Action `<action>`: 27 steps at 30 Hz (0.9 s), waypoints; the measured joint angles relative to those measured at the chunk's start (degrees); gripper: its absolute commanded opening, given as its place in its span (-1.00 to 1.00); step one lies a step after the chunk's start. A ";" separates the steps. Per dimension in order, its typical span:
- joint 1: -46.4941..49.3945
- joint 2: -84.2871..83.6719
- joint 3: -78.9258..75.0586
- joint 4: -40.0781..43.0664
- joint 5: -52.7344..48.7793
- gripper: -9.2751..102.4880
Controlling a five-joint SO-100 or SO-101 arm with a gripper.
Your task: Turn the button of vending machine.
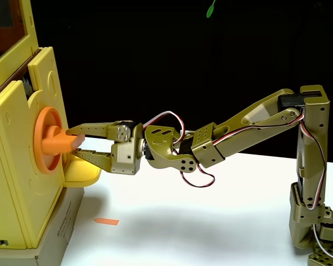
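My gripper (pixel 77 142) at the vending machine (pixel 22 166).
Fingers slightly parted, closed around the orange button's (pixel 49 141) bar.

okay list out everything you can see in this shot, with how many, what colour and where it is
vending machine: one, pale yellow with a reddish window frame at top, left edge of the fixed view.
button: one, orange disc with a bar sticking out, on the machine's front.
tray: one, yellow, rounded, just below the button.
base box: one, greyish-beige, under the machine.
orange strip: one, small and flat, on the table near the machine.
table: one, white, across the bottom.
arm: one, olive green with red and white wires, reaching in from the right.
claw: one, olive green, fingers above and below the bar's tip.
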 measured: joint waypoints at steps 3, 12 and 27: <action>0.00 0.88 0.00 2.90 20.39 -0.82; 0.00 3.25 -0.35 9.49 58.89 -0.82; -0.26 3.96 -0.26 12.66 58.97 -0.42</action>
